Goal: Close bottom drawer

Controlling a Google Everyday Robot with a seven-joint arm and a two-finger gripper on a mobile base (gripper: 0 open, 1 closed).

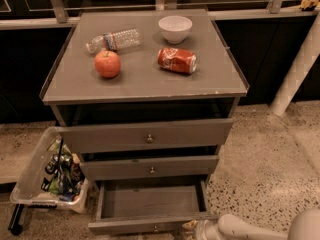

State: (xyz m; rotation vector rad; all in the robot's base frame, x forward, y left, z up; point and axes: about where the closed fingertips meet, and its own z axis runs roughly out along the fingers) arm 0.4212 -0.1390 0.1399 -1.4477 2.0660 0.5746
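Note:
The bottom drawer [150, 204] is the lowest of three grey-brown drawers. It stands pulled far out and its shallow box looks empty. Its slim front panel [145, 226] lies at the lower edge of the view. My gripper [196, 228] is at the bottom right, right against the right end of that front panel, at the end of the white arm [250, 227]. The middle drawer [150, 167] and the top drawer [147, 135] above it stand pulled out a little.
On the cabinet top [145, 79] lie an apple [107, 63], a plastic bottle [114, 39], a white bowl [175, 29] and a red can [177, 60]. A clear bin [47, 176] of items stands on the floor to the left. A white post [295, 71] rises at the right.

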